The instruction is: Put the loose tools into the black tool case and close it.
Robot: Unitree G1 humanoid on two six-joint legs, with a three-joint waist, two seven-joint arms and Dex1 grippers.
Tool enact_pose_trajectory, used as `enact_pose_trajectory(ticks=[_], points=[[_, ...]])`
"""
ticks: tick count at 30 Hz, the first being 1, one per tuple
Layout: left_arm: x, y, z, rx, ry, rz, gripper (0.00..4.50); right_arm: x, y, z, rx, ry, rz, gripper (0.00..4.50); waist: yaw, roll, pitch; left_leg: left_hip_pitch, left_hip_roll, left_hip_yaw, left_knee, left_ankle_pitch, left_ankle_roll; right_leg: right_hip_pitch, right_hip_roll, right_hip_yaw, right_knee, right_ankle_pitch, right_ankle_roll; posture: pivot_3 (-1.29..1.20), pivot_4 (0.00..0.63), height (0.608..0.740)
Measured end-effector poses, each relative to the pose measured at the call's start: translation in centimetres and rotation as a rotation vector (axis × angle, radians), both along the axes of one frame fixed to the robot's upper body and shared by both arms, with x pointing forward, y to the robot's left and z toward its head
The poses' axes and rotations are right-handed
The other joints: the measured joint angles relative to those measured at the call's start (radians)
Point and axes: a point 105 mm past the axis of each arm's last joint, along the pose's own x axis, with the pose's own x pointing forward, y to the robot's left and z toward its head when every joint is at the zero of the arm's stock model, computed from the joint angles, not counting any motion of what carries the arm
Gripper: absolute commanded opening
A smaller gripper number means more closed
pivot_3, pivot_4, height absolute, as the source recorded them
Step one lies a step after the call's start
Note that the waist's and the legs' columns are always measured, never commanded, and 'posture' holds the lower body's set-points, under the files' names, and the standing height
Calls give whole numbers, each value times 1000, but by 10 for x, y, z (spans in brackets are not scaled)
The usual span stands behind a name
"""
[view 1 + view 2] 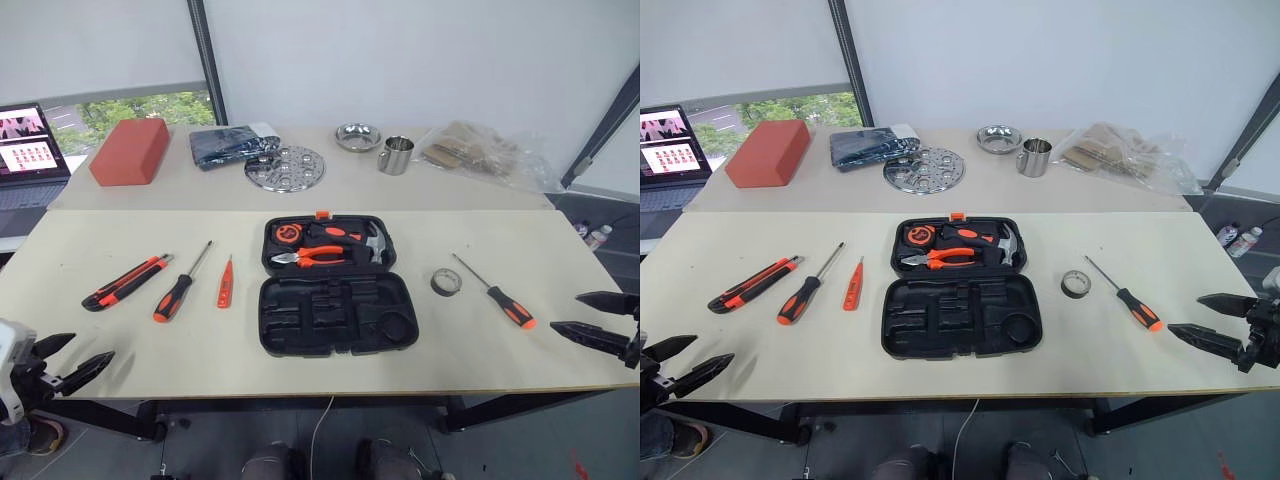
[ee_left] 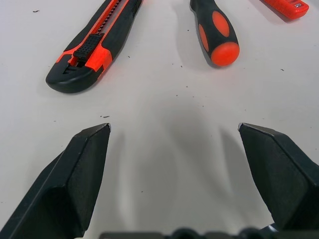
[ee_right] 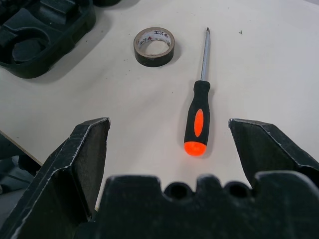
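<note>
The black tool case (image 1: 335, 320) lies open at the table's middle, with pliers, a hammer and a tape measure in its far half. Left of it lie the utility knife (image 1: 125, 282), a screwdriver (image 1: 180, 285) and the slim orange tester (image 1: 226, 282). On the case's right are the tape roll (image 1: 446, 282) and a second screwdriver (image 1: 497, 293). My left gripper (image 1: 88, 352) hovers open at the near left edge, short of the knife (image 2: 94, 45). My right gripper (image 1: 565, 311) is open at the right edge, aimed at that screwdriver (image 3: 198, 122) and the tape (image 3: 155, 46).
A second table behind carries a red-orange block (image 1: 130, 150), a dark folded cloth (image 1: 232, 143), a perforated metal disc (image 1: 285, 167), a steel bowl (image 1: 357, 136), a steel mug (image 1: 396, 155) and a plastic bag (image 1: 485, 150). A laptop (image 1: 30, 150) stands far left.
</note>
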Motion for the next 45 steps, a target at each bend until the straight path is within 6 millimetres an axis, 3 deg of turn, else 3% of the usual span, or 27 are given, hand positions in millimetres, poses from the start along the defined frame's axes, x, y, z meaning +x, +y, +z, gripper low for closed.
enact_pose_trajectory(ticks=[6, 9, 13, 19, 22, 26, 32, 34, 37, 40, 42, 44, 45], points=[[4, -12, 0, -19, 37, -14, 4403, 3, 0, 3, -9, -22, -8, 4452, 1, 0, 0, 0, 0, 0, 0, 0, 0, 2, 0, 0, 0, 0, 1, 0, 150, 734], [23, -30, 15, -90, 33, -46, 4403, 8, 13, 10, 17, -56, 21, 4452, 5, 0, 0, 0, 0, -1, 1, 1, -2, 6, 1, 0, 1, -1, 4, 0, 150, 734], [54, -54, 43, -66, 18, -113, 4403, 14, 59, 36, 47, -118, 173, 4452, 1, 1, 0, 4, 0, -1, 1, 2, -3, 9, 2, 0, 1, 0, 4, 0, 150, 734], [82, -72, 13, -33, 170, -123, 4403, 11, 130, 48, 65, -161, 399, 4452, -1, 0, 1, 5, 1, 1, -1, 3, -4, 9, 14, 0, 1, 2, 1, 0, 150, 734], [98, -77, 0, -36, 216, -89, 4403, 9, 155, 51, 83, -184, 475, 4452, 5, 0, 1, 5, 0, 1, -1, 3, -4, 9, 14, 0, 0, 3, -1, 0, 150, 734], [111, -80, -5, 2, 227, -71, 3273, 5, 174, 51, 101, -200, 539, 4500, 11, -1, 1, 6, 0, 2, -1, 3, -4, 10, 14, 0, 0, 4, 0, 0, 150, 734], [119, -72, -6, 45, 193, -59, 1070, 7, 183, 43, 128, -193, 538, 4500, 13, 0, 0, 7, 0, 2, -1, 3, -4, 11, 12, 1, 1, 3, 1, 0, 150, 734], [123, -82, -6, 40, 127, -127, 976, 7, 184, 40, 135, -186, 534, 4500, 15, 0, 1, 6, 0, 2, 0, 3, -4, 10, 11, 0, 1, 4, -1, 0, 150, 734], [133, -94, 16, 31, 35, -207, 976, 2, 185, 32, 144, -152, 538, 4500, 19, -7, 3, 0, 1, -1, 3, 3, -4, 8, 13, -1, 1, 5, -2, 0, 150, 734], [136, -116, 67, 49, -92, -399, 976, -6, 184, 27, 157, -120, 546, 4500, 23, -8, 4, -1, 0, 0, 5, 3, -4, 8, 14, -4, 0, 5, -2, 0, 150, 734], [128, -140, 97, 97, -146, -585, 976, -8, 182, 27, 157, -122, 539, 4500, 21, -8, 4, 1, 0, 2, 5, 3, -3, 10, 14, -3, 0, 5, 0, 0, 150, 734], [117, -175, 103, 159, -125, -812, 976, -8, 180, 26, 148, -124, 525, 4500, 24, -7, 3, 3, -2, 3, 4, 3, -3, 12, 15, -2, 0, 3, 2, 0, 150, 734], [116, -198, 95, 206, -94, -937, 976, -7, 179, 26, 141, -128, 515, 4500, 28, -7, 3, 4, -2, 3, 4, 3, -3, 13, 15, -2, -1, 0, 8, 0, 150, 734]])
